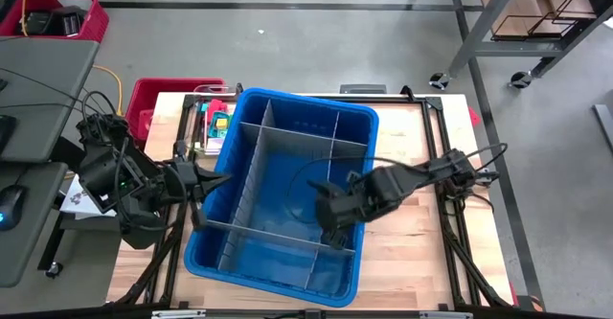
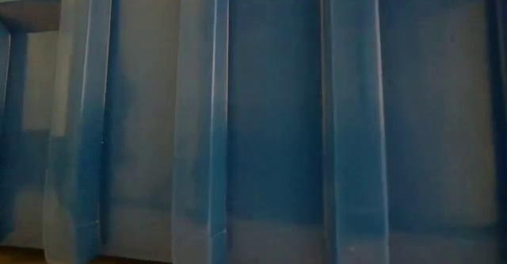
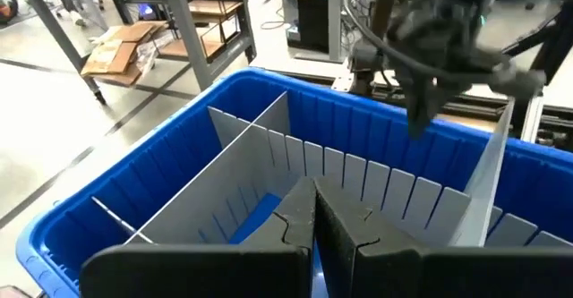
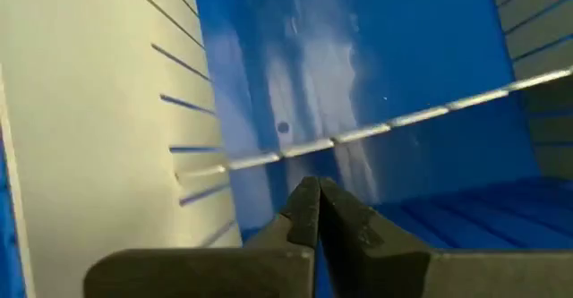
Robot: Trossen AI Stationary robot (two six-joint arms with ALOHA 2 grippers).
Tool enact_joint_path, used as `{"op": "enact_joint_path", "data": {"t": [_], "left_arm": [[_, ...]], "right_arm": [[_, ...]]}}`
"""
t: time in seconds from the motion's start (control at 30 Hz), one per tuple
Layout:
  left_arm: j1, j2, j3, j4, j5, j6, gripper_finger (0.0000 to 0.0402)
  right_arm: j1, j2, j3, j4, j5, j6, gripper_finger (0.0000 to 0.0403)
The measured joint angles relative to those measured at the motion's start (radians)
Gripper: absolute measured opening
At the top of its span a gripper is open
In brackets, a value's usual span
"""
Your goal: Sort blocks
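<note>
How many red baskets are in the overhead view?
2: a floor basket at far upper left, a table-side basket beside the blue bin. Others may be hidden.

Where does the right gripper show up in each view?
High view: right gripper, shut, over the large blue plastic bin's right-hand compartments, near its front end.
Low view: not in it; only the bin's blue wall fills the picture.
Left wrist view: the right arm hangs over the bin's far rim; its gripper cannot be made out.
Right wrist view: closed fingertips at the bottom, inside the bin.
Shared landmark: the blue bin.
</note>
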Motion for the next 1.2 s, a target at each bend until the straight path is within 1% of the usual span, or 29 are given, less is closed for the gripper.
{"op": "enact_joint_path", "data": {"t": [0.2, 0.33, 0.4, 0.57, 0.77, 0.97, 1.2], "left_arm": [[0.02, 0.0, 0.0, 0.003, 0.003, -0.001, 0.0], [0.02, -0.001, 0.0, 0.004, 0.009, -0.001, 0.0], [0.02, -0.001, 0.0, 0.004, 0.016, -0.001, 0.0], [0.02, -0.001, 0.0, 0.003, 0.019, -0.001, 0.0], [0.02, -0.001, 0.0, 0.003, 0.019, -0.001, 0.0], [0.02, -0.001, 0.0, 0.001, 0.019, 0.0, 0.0], [0.02, -0.001, 0.0, 0.001, 0.032, 0.0, 0.0]], "right_arm": [[-0.041, 0.021, -0.153, -0.008, 0.011, 0.067, 0.0], [-0.05, 0.015, -0.206, 0.016, -0.055, 0.031, 0.0], [-0.053, 0.018, -0.235, 0.066, -0.064, 0.02, 0.0], [-0.062, 0.017, -0.242, 0.168, -0.063, 0.018, 0.0], [-0.068, 0.017, -0.242, 0.183, -0.064, 0.018, 0.0], [-0.083, 0.017, -0.242, 0.27, -0.076, 0.018, 0.0], [-0.088, 0.013, -0.242, 0.239, -0.087, 0.012, 0.0]]}}
